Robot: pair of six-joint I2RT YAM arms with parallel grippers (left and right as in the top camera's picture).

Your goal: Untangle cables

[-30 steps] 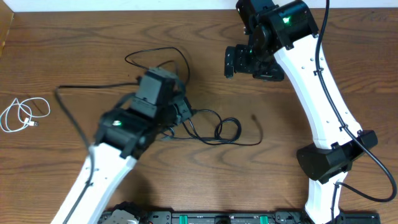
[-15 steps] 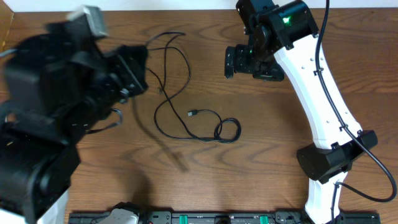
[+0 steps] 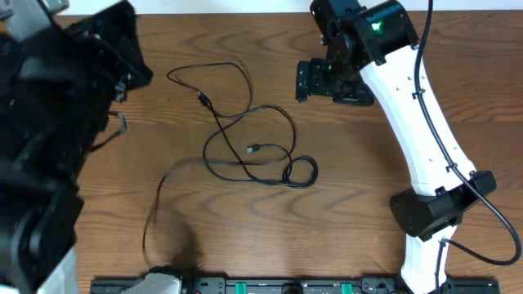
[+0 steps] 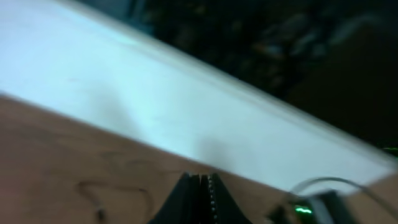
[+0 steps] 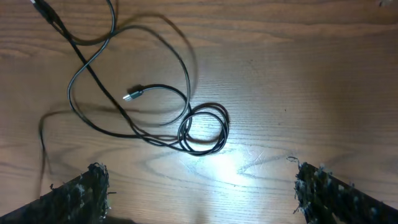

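The cables (image 3: 248, 90): black cord lies loose on the wooden table (image 3: 351, 237). All positions below are taken from the tight coil (image 3: 315, 168) wound into it. How many separate cords make up the run cannot be told.

1. Nearer the arm bases than the coil, well to its left: a faint, blurred strand (image 3: 148, 220) runs toward the front edge. It is too smeared to say whether it touches the wood.
2. The coil itself is small and flat on the table, in plain sight of the right wrist camera (image 5: 202, 151).
3. Just left of the coil: one plug end (image 3: 254, 149), free, lying inside a wider loop.
4. Farther back and left of the coil: a second plug end (image 3: 203, 100), with wide loops crossing one another around it.
5. Beyond the coil, slightly right: right gripper (image 3: 306, 82), jaws spread wide, nothing between them.
6. Far left of the coil: left arm (image 3: 49, 122), close to the overhead camera and blurred. The left gripper (image 4: 200, 190) has its fingers pressed together, aimed toward the white wall (image 4: 155, 106). Whether any cord is pinched there cannot be told.
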